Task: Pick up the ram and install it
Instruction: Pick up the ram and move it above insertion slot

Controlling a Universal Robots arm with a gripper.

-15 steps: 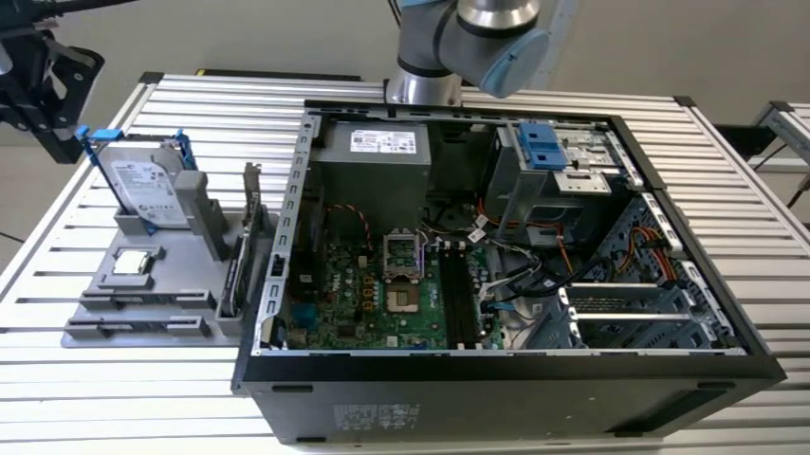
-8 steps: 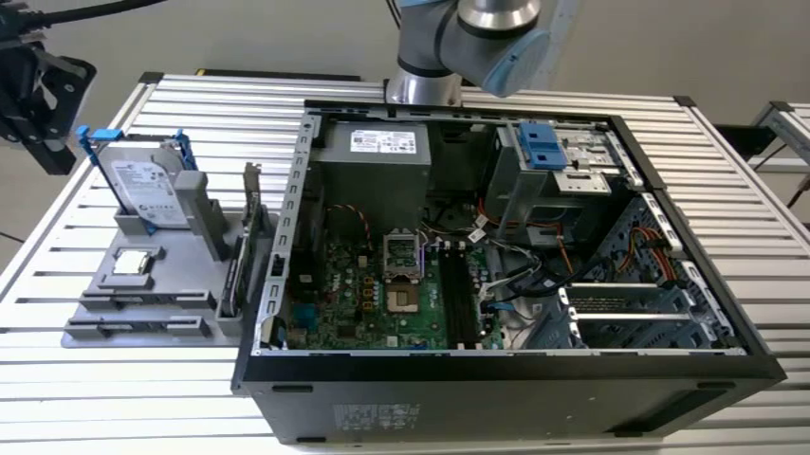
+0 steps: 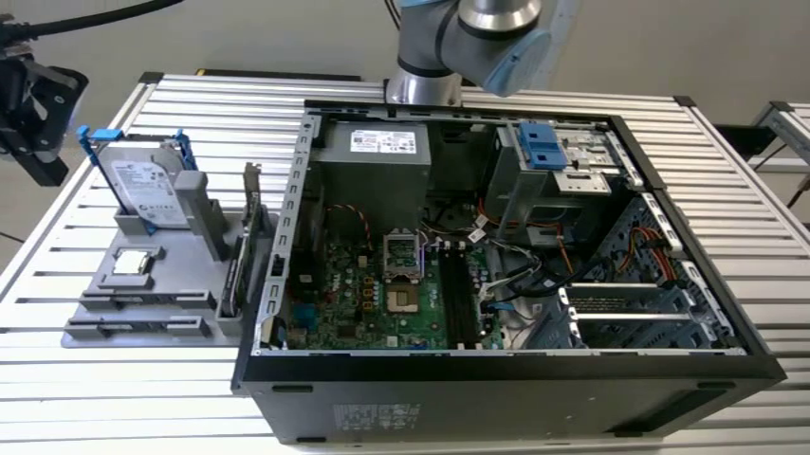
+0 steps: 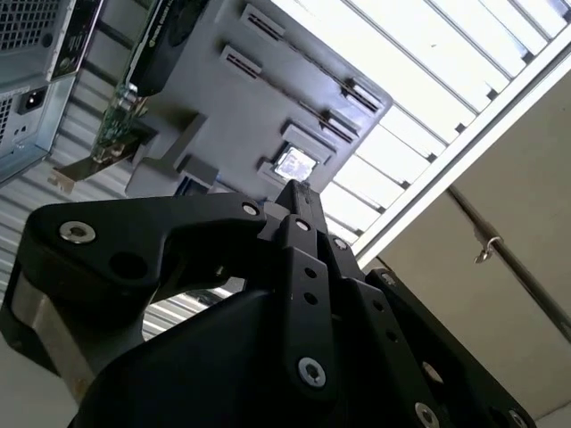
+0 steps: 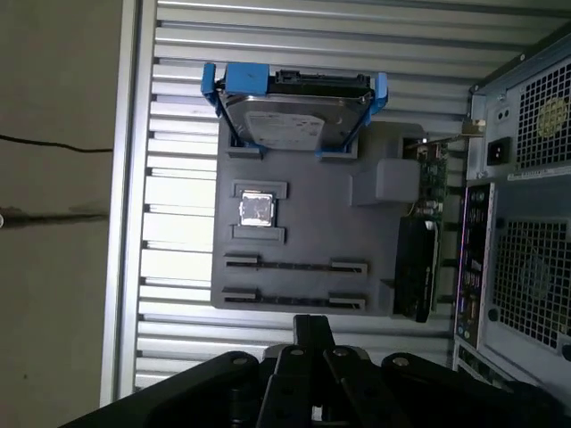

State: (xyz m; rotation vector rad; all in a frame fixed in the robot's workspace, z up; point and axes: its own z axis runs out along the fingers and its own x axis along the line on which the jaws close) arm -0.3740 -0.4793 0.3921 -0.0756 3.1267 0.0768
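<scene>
My black gripper [image 3: 48, 171] hangs at the exterior view's far left, just off the table's edge and beside the grey parts holder [image 3: 190, 284]. Its fingertips [image 5: 312, 325] meet in both wrist views, with nothing between them [image 4: 295, 192]. The ram is hidden. The holder's two long slots [image 5: 294, 266] appear as thin dark lines between grey brackets. The open computer case [image 3: 506, 370] lies in the middle of the table, its green motherboard [image 3: 367, 294] facing up. The board's long dark memory slots [image 3: 462, 294] are to the right of the processor socket.
On the holder a silver hard drive [image 3: 142, 185] in a blue frame stands upright, a small processor chip [image 5: 257, 209] lies flat, and a larger card [image 3: 253, 237] with a metal bracket stands nearest the case. The arm's base [image 3: 424, 57] is behind the case. The table is slatted aluminium.
</scene>
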